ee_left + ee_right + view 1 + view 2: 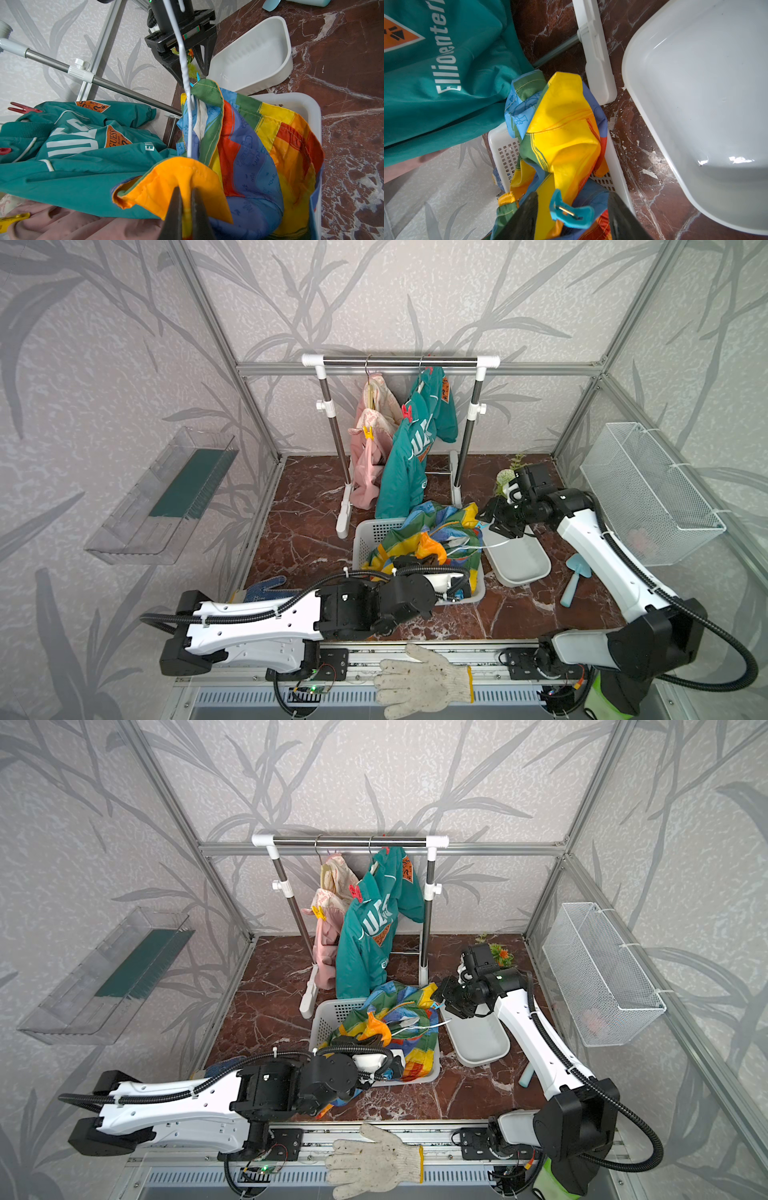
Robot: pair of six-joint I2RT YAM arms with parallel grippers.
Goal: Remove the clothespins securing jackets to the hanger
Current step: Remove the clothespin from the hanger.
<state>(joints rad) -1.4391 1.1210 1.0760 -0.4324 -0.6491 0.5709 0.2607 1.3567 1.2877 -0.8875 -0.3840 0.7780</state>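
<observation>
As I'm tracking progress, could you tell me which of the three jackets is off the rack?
The rainbow patchwork jacket: it lies in the white basket, while the teal jacket and pink jacket hang.

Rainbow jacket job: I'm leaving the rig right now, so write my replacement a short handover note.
Left gripper: shut on the rainbow jacket, pinching an orange fold over the white basket.
Right gripper: open, jaws either side of the blue clothespin on that jacket.
Done: rainbow jacket and its white hanger are off the rail.
Left: pull the blue pin; then the two red pins on the teal jacket and the yellow pin on the pink jacket, both hanging.
</observation>
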